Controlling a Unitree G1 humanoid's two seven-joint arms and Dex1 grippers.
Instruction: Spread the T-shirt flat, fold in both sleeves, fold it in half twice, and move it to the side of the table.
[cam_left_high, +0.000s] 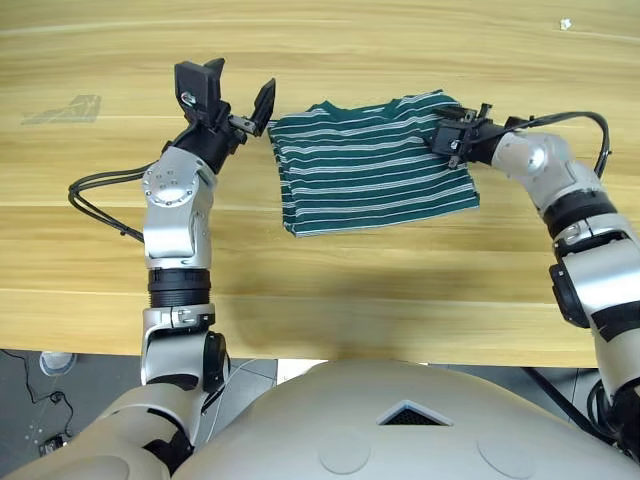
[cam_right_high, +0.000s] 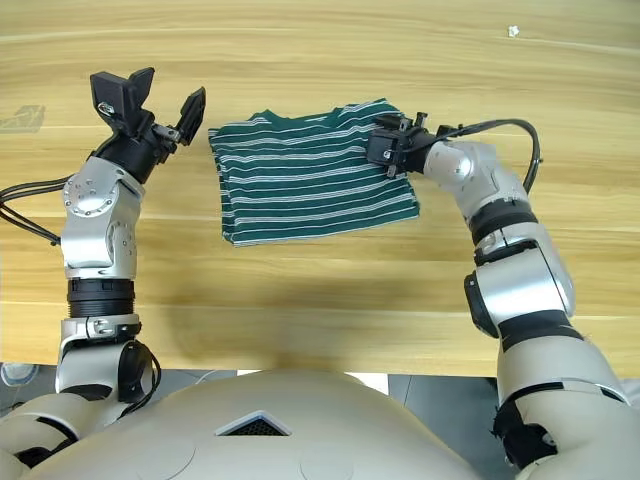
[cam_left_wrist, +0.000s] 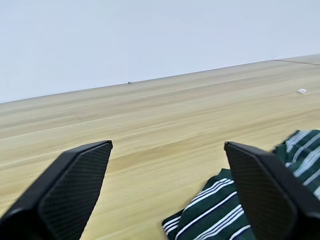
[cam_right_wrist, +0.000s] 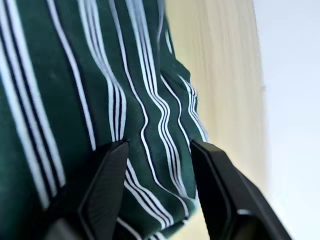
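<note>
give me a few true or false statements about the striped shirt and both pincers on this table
1. The left pincer is open. True.
2. The T-shirt lies spread out with its sleeves showing. False: it is folded into a compact block.
3. The right pincer is at the T-shirt's far corner on the robot's right. True.
4. The left pincer holds the T-shirt. False: it is empty, beside the T-shirt's left edge.
5. A small white scrap lies on the table, far off on the right. True.
</note>
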